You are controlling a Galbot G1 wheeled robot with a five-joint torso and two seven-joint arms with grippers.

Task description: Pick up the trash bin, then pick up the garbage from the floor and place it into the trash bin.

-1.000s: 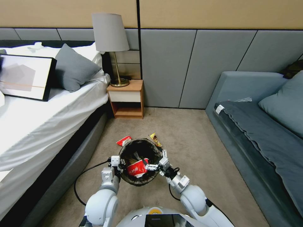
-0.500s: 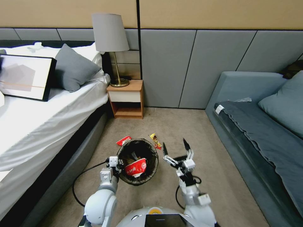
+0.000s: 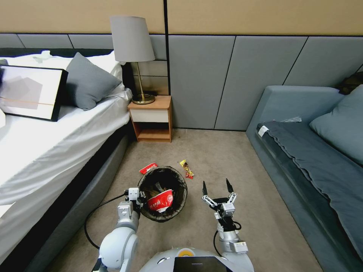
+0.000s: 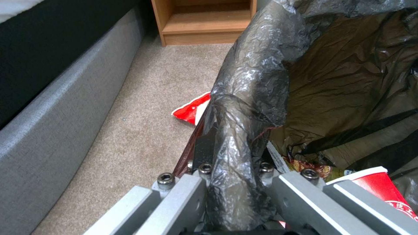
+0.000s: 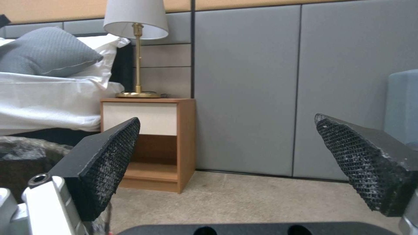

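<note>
From the head view the left hand point(image 3: 137, 196) is clamped on the trash bin point(image 3: 162, 193) rim while the right hand point(image 3: 216, 186), spread wide and empty, has the yellow wrapper point(image 3: 186, 168) just ahead to its left, long axis pointing away, and the left wrist view shows a red wrapper point(image 4: 191, 109) on the floor beyond the gripped rim.

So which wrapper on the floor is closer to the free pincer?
The yellow-brown wrapper, right of the bin; the red wrapper lies on the bin's far left, further from the open right pincer.

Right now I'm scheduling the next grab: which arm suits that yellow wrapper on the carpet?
Right. The right gripper is open and empty near the yellow wrapper; the left gripper clamps the trash bin rim.
</note>
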